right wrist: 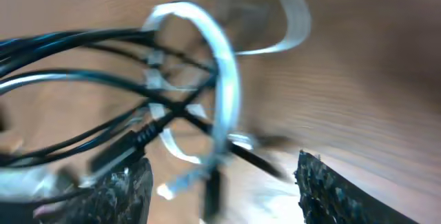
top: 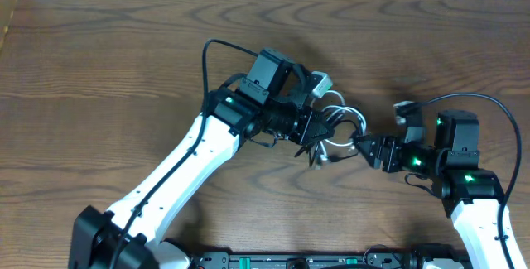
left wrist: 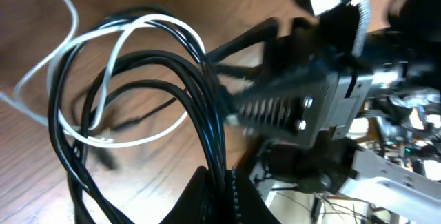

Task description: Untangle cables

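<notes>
The cables, a white cord and a black cord, form a small looped bundle in the middle of the table. My left gripper is shut on the black cord's strands, which run up between its fingers, with the white cord looping beside them. My right gripper is open at the bundle's right side. In the right wrist view the white loop and black strands hang between its spread fingers, blurred.
The wooden table stretches around the bundle. A thick black arm wire arcs over the left arm. The table's front edge with equipment lies along the bottom.
</notes>
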Robot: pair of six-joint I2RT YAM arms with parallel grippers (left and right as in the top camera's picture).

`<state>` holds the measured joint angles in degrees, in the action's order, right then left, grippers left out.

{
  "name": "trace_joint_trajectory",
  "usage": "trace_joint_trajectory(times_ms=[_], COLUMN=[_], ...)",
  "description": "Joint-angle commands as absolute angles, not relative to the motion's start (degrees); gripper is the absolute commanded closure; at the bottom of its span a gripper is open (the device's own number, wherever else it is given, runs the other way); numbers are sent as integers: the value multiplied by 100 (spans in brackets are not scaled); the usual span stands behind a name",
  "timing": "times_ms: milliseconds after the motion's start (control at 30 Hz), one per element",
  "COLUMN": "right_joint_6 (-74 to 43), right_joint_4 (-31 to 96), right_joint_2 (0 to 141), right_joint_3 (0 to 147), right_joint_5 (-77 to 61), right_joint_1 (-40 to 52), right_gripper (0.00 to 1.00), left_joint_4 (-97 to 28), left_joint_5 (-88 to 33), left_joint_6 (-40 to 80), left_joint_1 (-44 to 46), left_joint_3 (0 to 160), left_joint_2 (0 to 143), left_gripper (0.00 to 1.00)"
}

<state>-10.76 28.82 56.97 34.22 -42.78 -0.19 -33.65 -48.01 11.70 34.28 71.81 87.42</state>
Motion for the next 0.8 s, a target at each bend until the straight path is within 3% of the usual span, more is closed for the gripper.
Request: trace_joint_trajectory(times_ms=[0, 133, 300, 333, 500, 667, 767], right_joint_6=[-569, -569, -819, -904, -1219, -2877, -3632], right_joint_4=[2773, 2598, 2644, 2665, 3140, 4132, 4423], right_joint_2=[5701, 5701, 5701, 5701, 5701, 5701, 5704], right_joint_3=[3393, 3393, 3393, 3393, 3393, 3393, 3393], right_joint_5=[-5393, -5273, -4595, -4460, -2928, 410, 1168], right_joint_1=[8, 10, 8, 8, 5, 1, -1], right_gripper=[36, 36, 79, 82, 84, 83, 82], left_joint_4=[-3330, -3326, -3306, -3308, -3424, -3618, -3616], left_joint_5=[-5201, -5277, -5330, -5297, -5098, -5109, -5253], left_joint_6=[1057, 1076, 1072, 1072, 1072, 1074, 1074], left_joint_1=[3420, 3420, 3413, 3400, 3256, 3072, 3044], left_joint_3=[7266, 7266, 7269, 7266, 7266, 7266, 7266], left_joint_2=[8466, 8261, 7977, 7940, 7867, 7854, 7854], left_gripper=[93, 93, 93, 93, 93, 93, 93])
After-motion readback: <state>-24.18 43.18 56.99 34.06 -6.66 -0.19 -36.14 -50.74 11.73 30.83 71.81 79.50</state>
